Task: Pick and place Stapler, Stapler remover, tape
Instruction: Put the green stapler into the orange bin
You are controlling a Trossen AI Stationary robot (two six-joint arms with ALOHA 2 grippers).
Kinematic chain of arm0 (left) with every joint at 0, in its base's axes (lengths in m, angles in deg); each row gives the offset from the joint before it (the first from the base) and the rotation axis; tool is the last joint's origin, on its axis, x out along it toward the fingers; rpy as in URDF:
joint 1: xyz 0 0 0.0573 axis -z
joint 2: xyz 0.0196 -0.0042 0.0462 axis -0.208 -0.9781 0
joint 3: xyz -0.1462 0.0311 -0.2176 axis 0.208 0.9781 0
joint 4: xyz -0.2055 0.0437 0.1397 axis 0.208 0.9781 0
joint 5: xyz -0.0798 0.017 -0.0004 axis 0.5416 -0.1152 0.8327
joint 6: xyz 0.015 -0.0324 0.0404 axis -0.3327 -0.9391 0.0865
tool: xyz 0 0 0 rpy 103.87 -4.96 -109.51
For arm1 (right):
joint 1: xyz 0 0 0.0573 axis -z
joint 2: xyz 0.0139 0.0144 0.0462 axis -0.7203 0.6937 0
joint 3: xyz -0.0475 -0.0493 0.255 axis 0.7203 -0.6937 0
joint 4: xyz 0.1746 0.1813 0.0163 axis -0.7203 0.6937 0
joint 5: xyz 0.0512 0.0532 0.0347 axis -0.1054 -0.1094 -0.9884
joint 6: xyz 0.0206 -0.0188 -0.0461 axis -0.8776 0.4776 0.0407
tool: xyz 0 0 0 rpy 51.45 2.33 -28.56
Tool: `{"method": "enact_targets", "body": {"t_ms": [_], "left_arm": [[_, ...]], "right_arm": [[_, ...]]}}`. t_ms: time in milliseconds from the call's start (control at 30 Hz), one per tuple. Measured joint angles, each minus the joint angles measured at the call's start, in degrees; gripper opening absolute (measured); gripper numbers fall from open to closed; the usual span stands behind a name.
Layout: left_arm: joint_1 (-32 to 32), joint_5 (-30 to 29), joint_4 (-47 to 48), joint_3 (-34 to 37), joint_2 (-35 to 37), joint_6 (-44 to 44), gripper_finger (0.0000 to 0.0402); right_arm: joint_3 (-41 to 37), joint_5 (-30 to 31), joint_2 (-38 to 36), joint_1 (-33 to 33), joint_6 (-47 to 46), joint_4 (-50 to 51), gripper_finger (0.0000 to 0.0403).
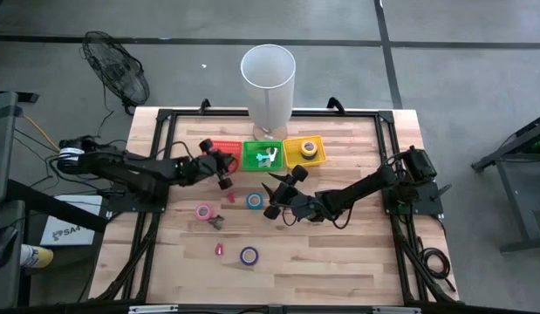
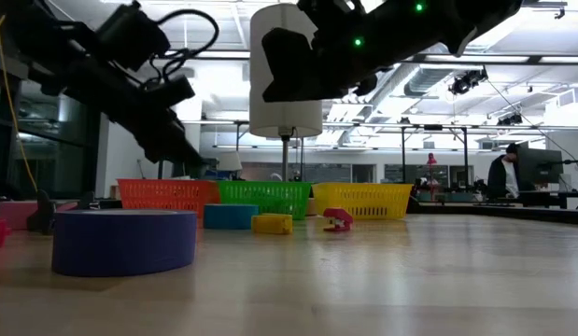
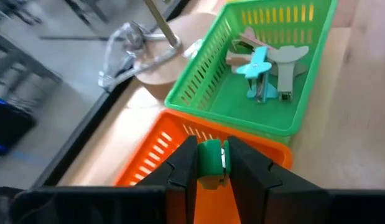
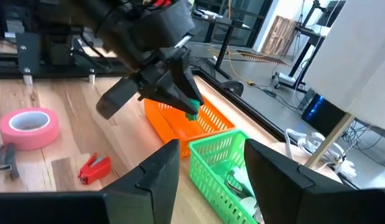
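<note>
- My left fingers [image 3: 210,163] are clenched on a small green stapler [image 3: 210,160], pinched between the two pads so only a short green stub shows; its long axis runs away from my wrist, but the ends are hidden and I cannot tell which way it points
- That stapler hangs over the orange basket [image 3: 156,152], above its near wall and not touching it
- Just beyond sits the green basket [image 3: 204,78] with pale blue and grey staple removers [image 3: 262,67] lying inside, tangled so I cannot separate them
- My right fingers [image 4: 204,177] are released, partly open with nothing between them, hovering above the surface [image 1: 339,253] near the green basket
- On the surface, from the front edge back: the purple tape [image 1: 249,255], a small red piece [image 1: 220,250] I cannot make out, the pink tape [image 1: 203,211], a red mini stapler [image 4: 94,168], and the blue tape [image 1: 254,201], all lying flat with their hollow centres facing up
- The yellow basket [image 1: 291,157] holds a roll whose colour is hard to judge
- Farthest stands a tall white cylinder [image 1: 268,80]
</note>
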Motion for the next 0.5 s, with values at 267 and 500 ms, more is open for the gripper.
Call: {"method": "enact_targets", "body": {"t_ms": [267,500], "left_arm": [[-9.0,11.4,1.7,0.0,0.0,-0.4,0.0071],[-12.9,18.5,2.5,0.0,0.0,-0.3,0.0093]], "right_arm": [[0.0,-0.1,0.0,0.0,-1.6,1.7,0.0172],[0.0,-0.3,0.1,0.0,-2.0,3.5,0.0172]]}}
